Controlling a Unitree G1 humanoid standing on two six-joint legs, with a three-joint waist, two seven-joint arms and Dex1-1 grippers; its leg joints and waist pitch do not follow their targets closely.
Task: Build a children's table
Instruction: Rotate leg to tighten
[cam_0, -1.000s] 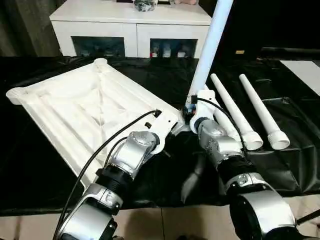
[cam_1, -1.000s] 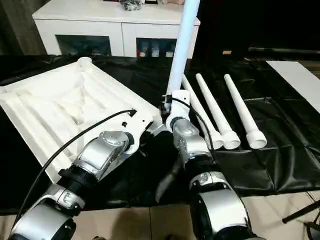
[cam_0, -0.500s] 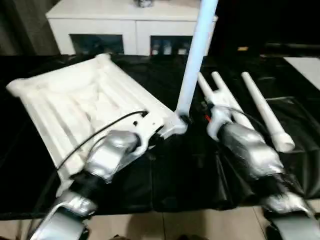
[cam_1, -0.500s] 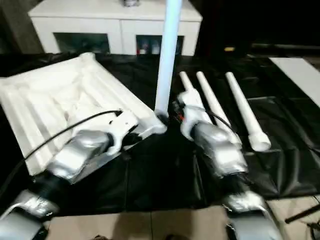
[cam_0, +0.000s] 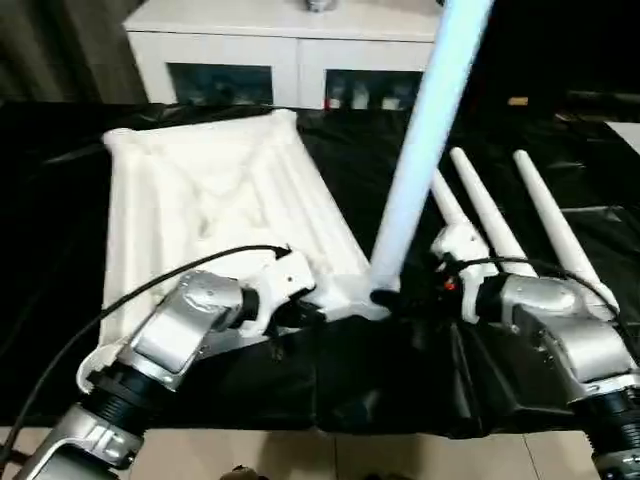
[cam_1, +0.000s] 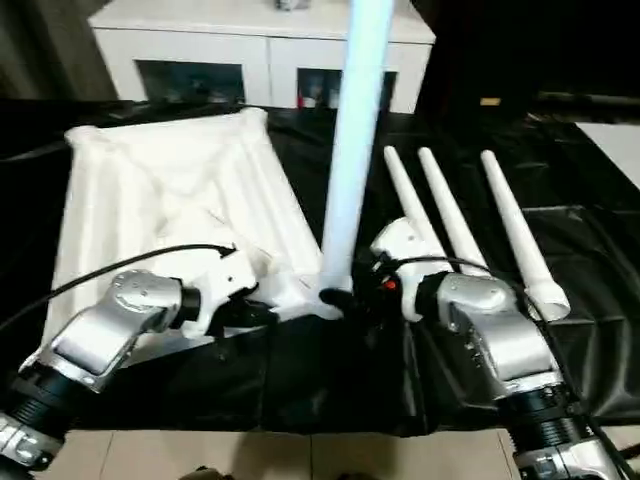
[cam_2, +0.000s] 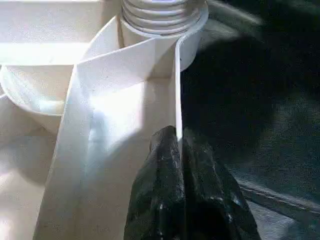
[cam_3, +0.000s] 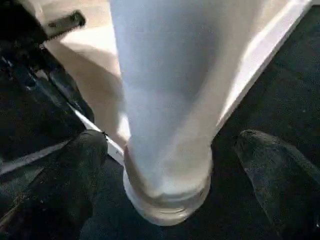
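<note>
the right pincer (cam_3: 170, 165) has let go of the upright leg (cam_0: 425, 150): a second ago its fingers (cam_3: 70, 175) were at the base, now they stand spread wide on either side of it with dark gaps between. the right forearm has swung out toward the lower right of the head view. the left pincer (cam_2: 177, 150) stays clamped on the thin rim wall of the tabletop (cam_0: 210, 200), just beside the corner socket that carries the leg.

nearest, at the bottom of the frame, both silver forearms cross the front edge of the black-draped surface (cam_0: 400, 370), a strip of pale floor below them. the tabletop lies ribbed side up at centre left; its outline sits more squarely than before, though the camera has shifted too. the leg rises from its lower right corner and leaves the frame at the top. right of it, three spare legs (cam_1: 515, 235) lie side by side, with open black cloth beyond them. farthest back, at the upper edge, stands a white cabinet (cam_0: 290, 50).
</note>
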